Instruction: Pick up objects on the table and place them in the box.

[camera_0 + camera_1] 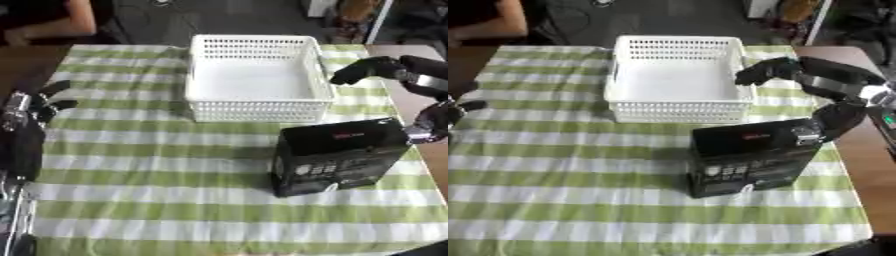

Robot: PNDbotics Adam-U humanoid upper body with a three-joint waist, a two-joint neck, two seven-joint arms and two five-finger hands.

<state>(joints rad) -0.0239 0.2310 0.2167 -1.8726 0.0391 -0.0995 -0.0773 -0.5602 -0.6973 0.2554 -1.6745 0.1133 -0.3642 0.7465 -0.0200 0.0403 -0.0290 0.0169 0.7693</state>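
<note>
A white plastic basket (pixel 258 111) stands empty at the back middle of the table. In front of it to the right, a black carton (pixel 337 157) with white print on its face stands upright on the cloth. My right hand (pixel 833 82) hovers over the carton's upper right corner, open: its fingers (pixel 765 70) stretch left toward the basket's right rim, and its thumb (pixel 833 122) hangs down at the carton's top right edge. My left hand (pixel 33 106) rests open at the left edge of the table, away from both things.
A green and white striped cloth (pixel 157 170) covers the table. Bare brown tabletop (pixel 868 165) shows along the right edge, and the cloth's front edge is near the bottom.
</note>
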